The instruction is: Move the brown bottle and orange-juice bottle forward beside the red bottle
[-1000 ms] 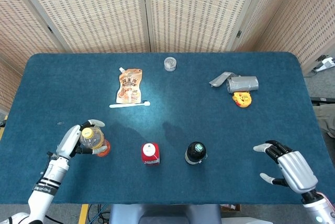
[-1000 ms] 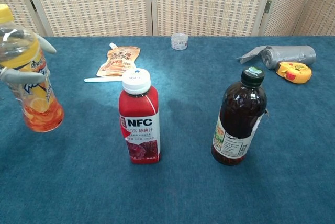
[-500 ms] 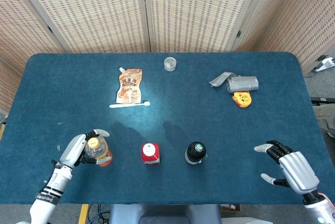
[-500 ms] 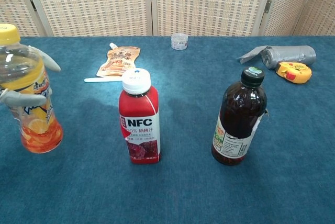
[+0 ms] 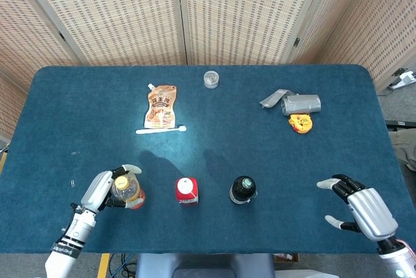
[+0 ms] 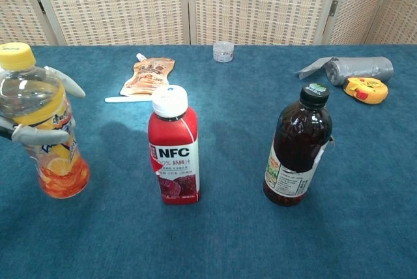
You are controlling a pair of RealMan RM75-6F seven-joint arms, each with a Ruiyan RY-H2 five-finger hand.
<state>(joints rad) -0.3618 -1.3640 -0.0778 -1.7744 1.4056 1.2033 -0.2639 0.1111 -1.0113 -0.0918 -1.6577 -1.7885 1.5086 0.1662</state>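
- The left hand (image 5: pixel 103 191) is wrapping its fingers (image 6: pixel 40 135) around the orange-juice bottle (image 6: pixel 45 132), clamping it at the label; the bottle is tilting slightly, its yellow cap leaning away from the red bottle (image 6: pixel 174 152), and from the chest view I judge its base to be just off the cloth.
- The red bottle is standing upright to the right of the held bottle, near but not touching; the coming move looks like a short carry toward it, then a set-down alongside.
- The brown bottle (image 6: pixel 298 152) is standing upright on the far side of the red bottle, already roughly in line with it.
- The right hand (image 5: pixel 359 211) is hovering well to the right of the brown bottle, fingers apart and holding nothing; it is the nearer hand to that bottle.
- The table (image 5: pixel 325 148) is showing a blue cloth; behind the red bottle a flat pouch (image 5: pixel 161 105), a small jar (image 5: pixel 210 79) and a grey roll (image 5: pixel 300 103) are lying well away, before woven screens.
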